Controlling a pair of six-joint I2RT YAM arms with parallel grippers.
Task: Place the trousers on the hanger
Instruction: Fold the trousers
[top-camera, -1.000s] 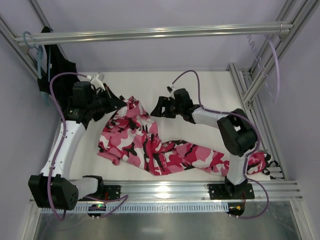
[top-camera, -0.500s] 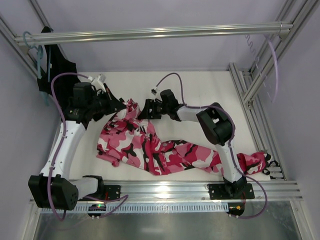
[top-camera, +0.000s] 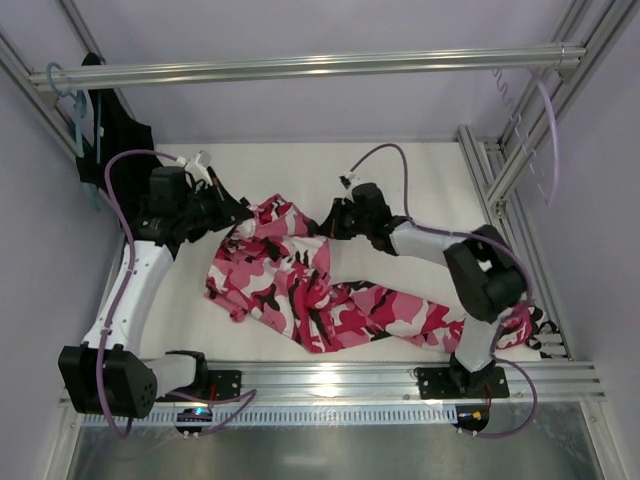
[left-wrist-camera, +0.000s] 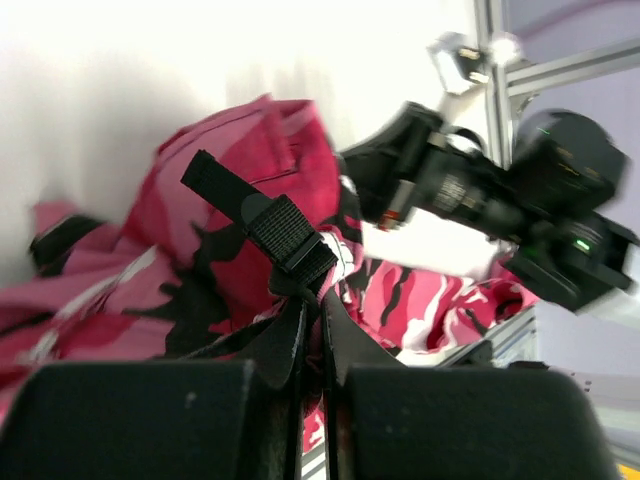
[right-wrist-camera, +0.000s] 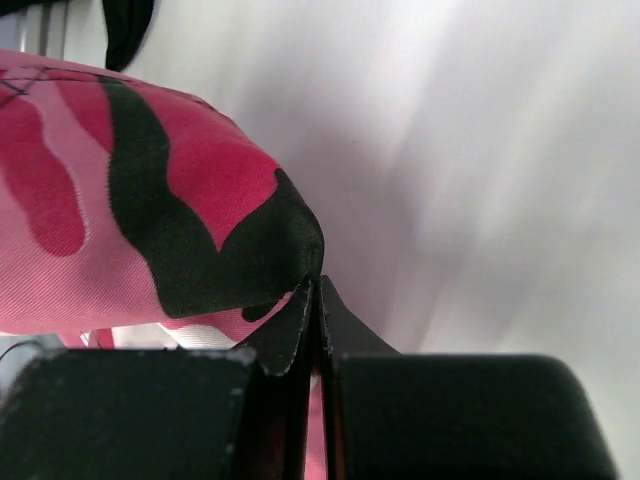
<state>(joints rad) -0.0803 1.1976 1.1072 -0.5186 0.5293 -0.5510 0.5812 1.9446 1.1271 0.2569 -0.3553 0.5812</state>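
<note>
The pink, crimson, white and black camouflage trousers (top-camera: 300, 290) lie crumpled on the white table, one leg trailing to the right front. My left gripper (top-camera: 238, 213) is shut on their upper left edge; in the left wrist view its tips (left-wrist-camera: 315, 300) pinch fabric just below a black strap (left-wrist-camera: 270, 225). My right gripper (top-camera: 322, 224) is shut on the trousers' upper right edge, and the right wrist view shows a black-and-pink fold (right-wrist-camera: 170, 230) caught at the fingertips (right-wrist-camera: 316, 292). The pale hanger (top-camera: 551, 140) hangs at the far right, away from both grippers.
A metal rail (top-camera: 300, 65) spans the back overhead. A teal hanger (top-camera: 80, 125) with a black garment (top-camera: 122, 150) hangs at the back left. Aluminium frame posts (top-camera: 490, 175) border the table on the right, and a frame bar (top-camera: 330, 378) runs along the front.
My right gripper reached left to the trousers' top edge, shut on it and pulled back to the right. The upper part of the trousers now spreads between the two grippers.
</note>
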